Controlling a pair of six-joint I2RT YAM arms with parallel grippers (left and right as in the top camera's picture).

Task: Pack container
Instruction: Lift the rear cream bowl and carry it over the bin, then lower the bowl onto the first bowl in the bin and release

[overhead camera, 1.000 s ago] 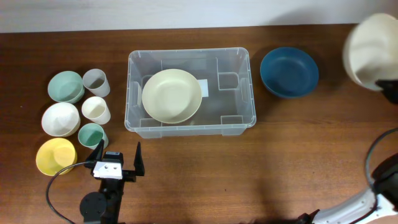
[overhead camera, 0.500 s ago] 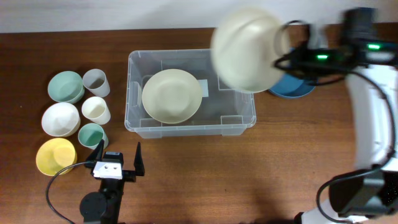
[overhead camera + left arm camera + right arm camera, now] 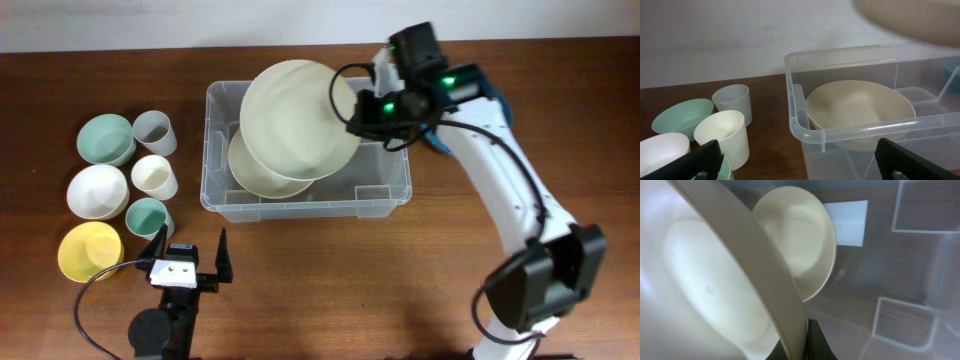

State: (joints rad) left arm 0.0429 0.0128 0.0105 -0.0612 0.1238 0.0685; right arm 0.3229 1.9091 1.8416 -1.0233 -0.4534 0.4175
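One white label point(image 3: 846, 222) in container point(image 3: 404, 186), writing unreadable | right gripper point(image 3: 352, 112) clenched on cream bowl point(image 3: 295, 115) | left gripper point(image 3: 192, 245) released

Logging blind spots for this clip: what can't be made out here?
Overhead: the held bowl covers part of the bowl below in the container.
Left wrist: held bowl blurred, cut by the top edge.
Right wrist: right gripper mostly hidden behind the bowl's rim; both dark fingers show.

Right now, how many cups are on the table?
3, all left of the container: grey cup farthest back, cream cup in the middle, teal cup nearest the left pincer. Some may be hidden under the right arm.
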